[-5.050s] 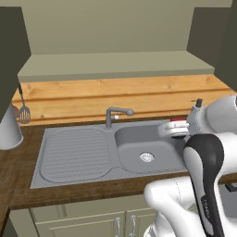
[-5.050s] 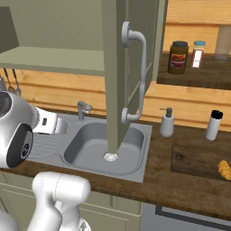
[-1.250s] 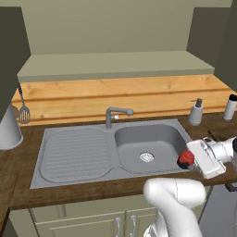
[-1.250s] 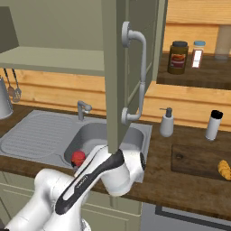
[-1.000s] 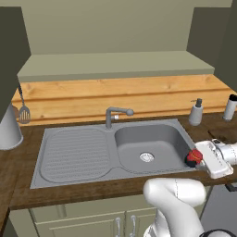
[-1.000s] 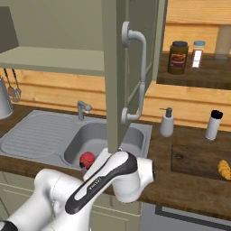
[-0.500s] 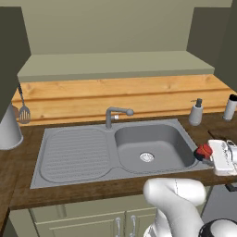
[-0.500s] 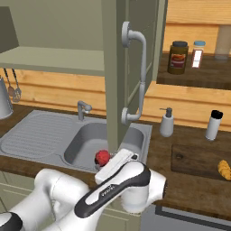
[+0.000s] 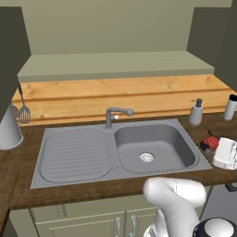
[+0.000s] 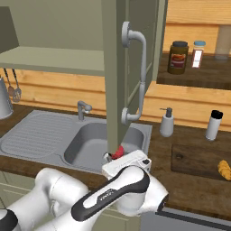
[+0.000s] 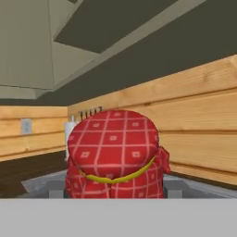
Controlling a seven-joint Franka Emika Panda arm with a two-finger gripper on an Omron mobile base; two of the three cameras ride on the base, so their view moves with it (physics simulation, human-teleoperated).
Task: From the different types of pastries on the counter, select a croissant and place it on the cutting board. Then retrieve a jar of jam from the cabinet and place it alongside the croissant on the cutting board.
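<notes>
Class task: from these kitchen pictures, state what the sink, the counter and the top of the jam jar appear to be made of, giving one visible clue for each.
Sink: probably brushed steel, matt grey with a ribbed drainer.
Counter: dark wood, visible grain.
Jam jar top: seemingly red checked cloth, tied with a yellow band.

Matt grey steel sink, ribbed drainboard at frame left. Dark wood-grain counter; pale planked wood backsplash above. Jar of jam capped in red checked cloth, yellow tie. Glossy white plastic arm. Cabinet matt olive.
</notes>
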